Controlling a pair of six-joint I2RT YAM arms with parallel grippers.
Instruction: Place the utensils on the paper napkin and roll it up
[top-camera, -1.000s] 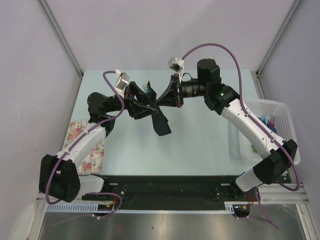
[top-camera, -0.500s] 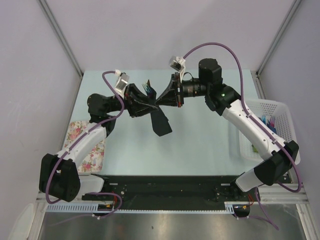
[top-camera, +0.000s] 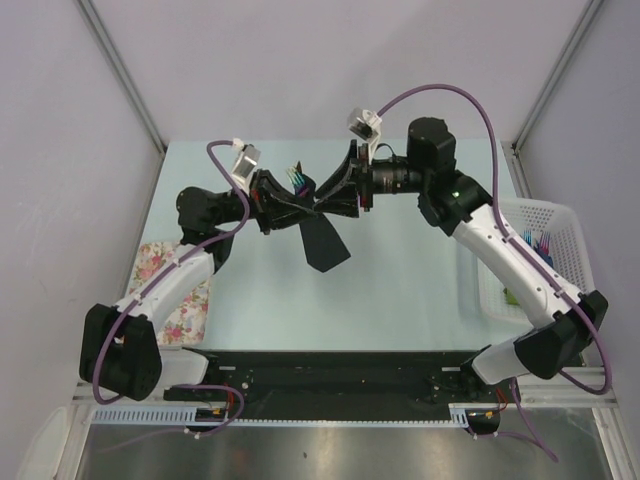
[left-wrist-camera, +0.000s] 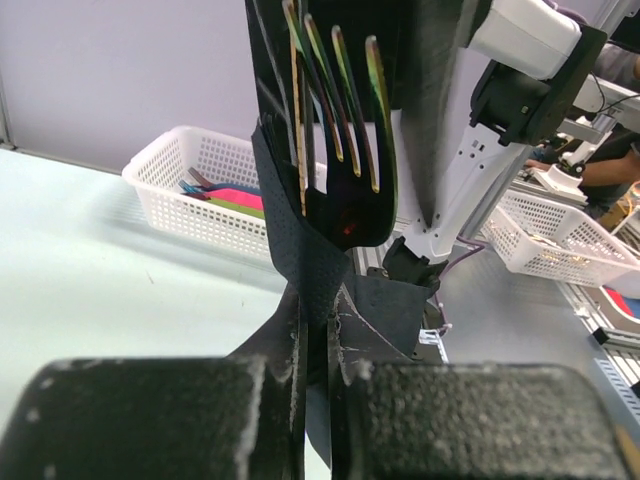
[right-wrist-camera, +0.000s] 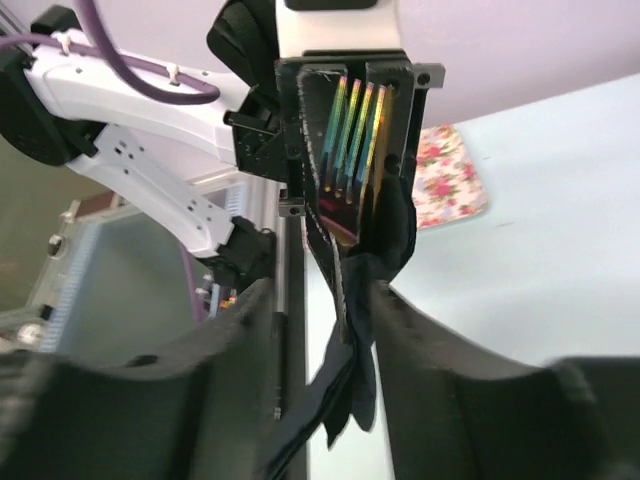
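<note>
Left tool (left-wrist-camera: 318, 385) pinches the napkin (top-camera: 325, 243) round the fork (left-wrist-camera: 340, 120), tines toward twelve o'clock; right tool (right-wrist-camera: 330, 320) ajar around it, over pale bench (top-camera: 400, 290).

Robot laboratory test cell. Indicators: a pale bench (top-camera: 400, 290) enclosed by plain grey panels (top-camera: 300, 60) on metal frame posts (top-camera: 118, 70); two robot arms (top-camera: 165, 285) bolted to a black rail (top-camera: 330, 372) at its near edge, trailing purple cables (top-camera: 440, 93); a white basket (left-wrist-camera: 200, 190); a neighbouring bench (left-wrist-camera: 520, 320) carrying similar baskets.
</note>
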